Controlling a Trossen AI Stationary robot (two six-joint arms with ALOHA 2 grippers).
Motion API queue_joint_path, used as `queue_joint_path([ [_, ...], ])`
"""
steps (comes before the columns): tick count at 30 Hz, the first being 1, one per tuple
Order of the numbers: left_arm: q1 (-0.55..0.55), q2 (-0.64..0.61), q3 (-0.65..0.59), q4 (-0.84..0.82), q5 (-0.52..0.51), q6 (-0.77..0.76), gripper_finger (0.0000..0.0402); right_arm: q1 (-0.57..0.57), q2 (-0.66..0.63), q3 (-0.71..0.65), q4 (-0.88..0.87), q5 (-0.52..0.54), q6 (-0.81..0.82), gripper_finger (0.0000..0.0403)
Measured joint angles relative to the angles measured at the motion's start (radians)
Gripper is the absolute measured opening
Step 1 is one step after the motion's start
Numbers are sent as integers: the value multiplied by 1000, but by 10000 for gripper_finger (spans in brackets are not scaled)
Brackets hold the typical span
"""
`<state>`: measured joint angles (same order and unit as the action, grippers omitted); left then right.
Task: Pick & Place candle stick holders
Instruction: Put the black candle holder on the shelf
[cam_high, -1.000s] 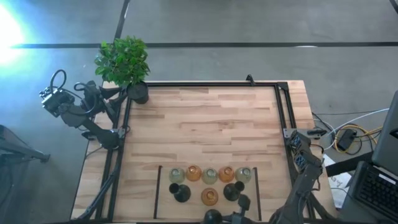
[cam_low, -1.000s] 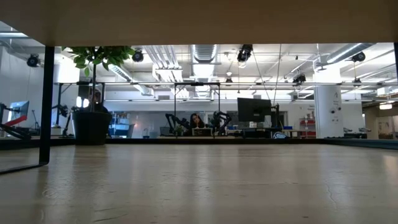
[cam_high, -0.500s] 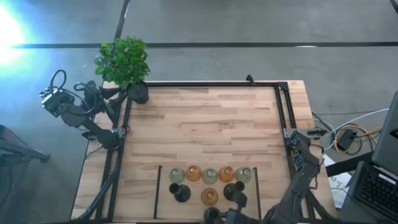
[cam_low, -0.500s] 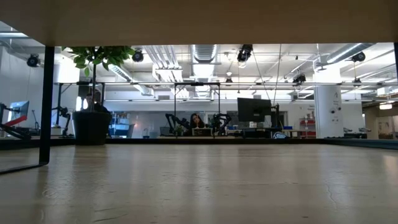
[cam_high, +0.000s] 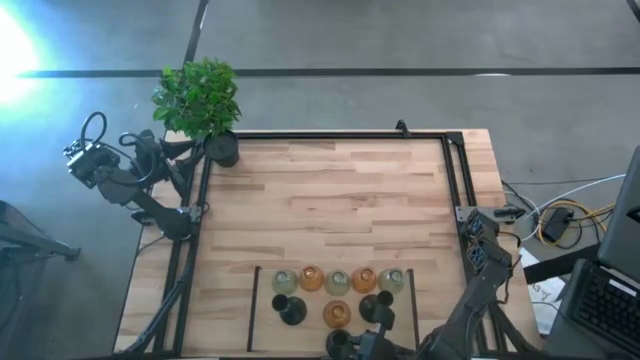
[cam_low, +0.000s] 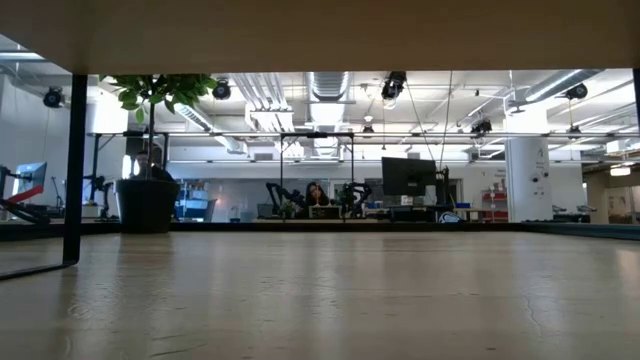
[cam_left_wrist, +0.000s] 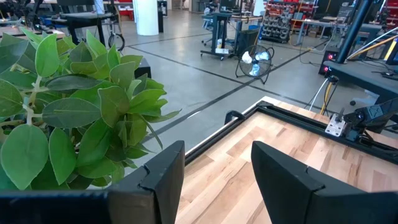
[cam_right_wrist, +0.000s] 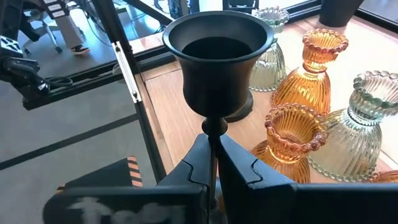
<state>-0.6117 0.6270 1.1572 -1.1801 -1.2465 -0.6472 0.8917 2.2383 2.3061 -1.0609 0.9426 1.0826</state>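
Note:
Several candle stick holders stand in two rows near the table's near edge: pale glass ones, amber ones and black ones. My right gripper is at the near edge, just on the near side of them, shut on a black goblet-shaped holder that shows from above as a dark round cup. In the right wrist view, amber and pale holders stand close behind it. My left gripper waits open off the table's far left corner, facing the plant. My right gripper pinches the black holder's thin stem, just below the cup, between its two fingers. The fingers come from the table's right, slanting a little downward, and lie across the stem. The cup stands upright above them. The fingers hide its base.
A leafy green plant in a black pot stands at the far left corner. Two black strips flank the group of holders. A black frame runs along the table's edges. Bare wood lies in the middle.
My right gripper has drifted a little toward the table's left along the near edge, carrying the black holder with it, still upright. The other holders have stayed where they were.

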Motion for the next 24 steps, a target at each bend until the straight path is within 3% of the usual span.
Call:
queue_joint_path([
  [24,0,0,0,0,0,0,191,-11,0,-9,41,-1,-21,8],
])
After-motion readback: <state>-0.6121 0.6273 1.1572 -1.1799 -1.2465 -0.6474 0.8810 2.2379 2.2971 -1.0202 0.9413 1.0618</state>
